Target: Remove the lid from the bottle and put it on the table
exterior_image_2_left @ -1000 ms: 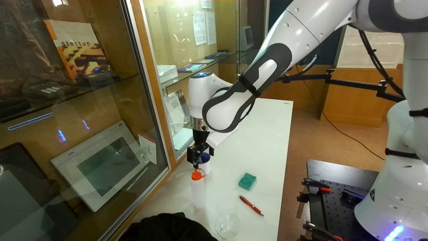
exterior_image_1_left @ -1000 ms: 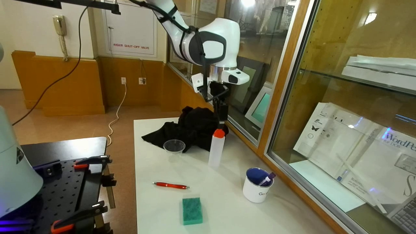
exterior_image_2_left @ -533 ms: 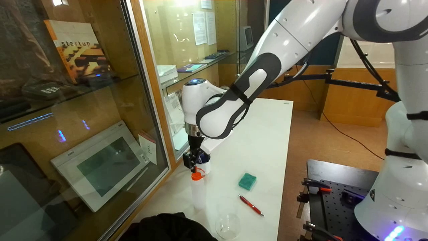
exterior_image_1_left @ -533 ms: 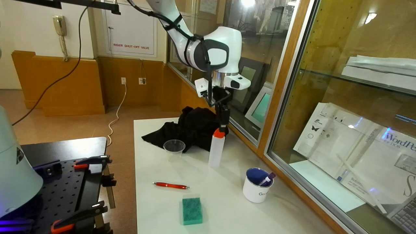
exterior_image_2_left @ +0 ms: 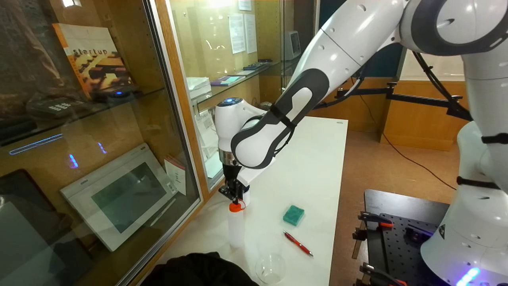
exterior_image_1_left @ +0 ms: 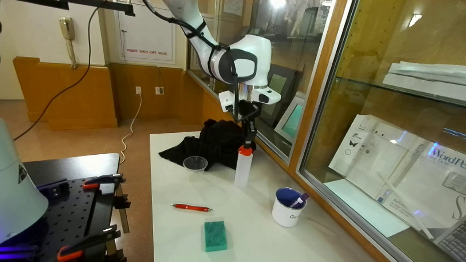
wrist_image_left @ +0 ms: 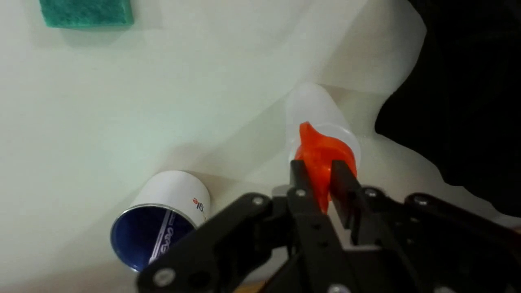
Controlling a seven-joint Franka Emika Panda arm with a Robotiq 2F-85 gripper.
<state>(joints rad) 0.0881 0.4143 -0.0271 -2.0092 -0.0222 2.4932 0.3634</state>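
Over the worktop [exterior_image_1_left: 174, 234], gripping the lid [wrist_image_left: 323, 152] by its slim raised part with the end effector [wrist_image_left: 319, 167], to judge by the narrow gap between the fingers [wrist_image_left: 342, 179], filled with red in the wrist view. Within the last second, came down onto the lid and apparently drew the fingers together, nudging the bottle [exterior_image_1_left: 243, 170] very slightly aside. In both exterior views, can see the lid seated on the bottle, and the bottle standing on the worktop. So probably done with reaching and only now at the start of removing, with the placing yet to come. Next, likely need to pull or twist the lid steadily while keeping the bottle from toppling or rising along with it. Could also slip off, given so small a hold.
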